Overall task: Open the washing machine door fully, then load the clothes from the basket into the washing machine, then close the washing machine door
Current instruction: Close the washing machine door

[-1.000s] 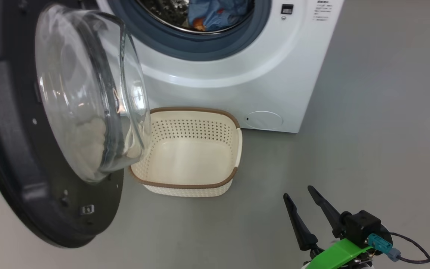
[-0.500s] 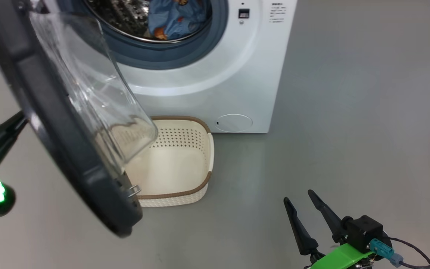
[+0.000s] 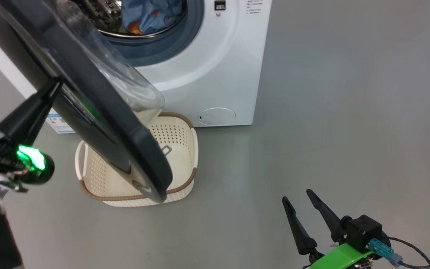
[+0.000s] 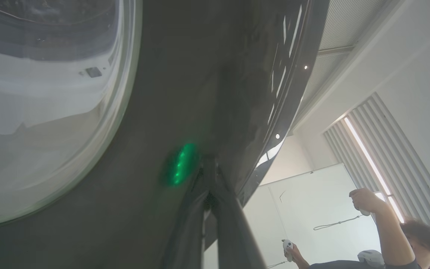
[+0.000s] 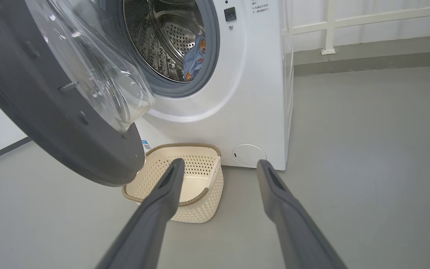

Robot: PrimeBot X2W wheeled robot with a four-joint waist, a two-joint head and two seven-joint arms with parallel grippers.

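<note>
Jaws together on our left gripper [image 3: 56,86], tip against the washing machine door [image 3: 106,112], now swung partway shut above the empty basket [image 3: 195,149]; right gripper [image 3: 297,196] jaws apart, idle near right; clothes [image 3: 147,15] inside the washing machine [image 3: 218,56], so we judge closing underway.

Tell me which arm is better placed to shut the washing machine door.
Left. The left gripper, shut, has its tips against the outer face of the washing machine door, which stands partly open. The right gripper is open, well above the floor, apart from the door. The clothes lie in the drum.

Bright, even light; glare on door [image 5: 69,86]; L wrist view dim, blurry.
</note>
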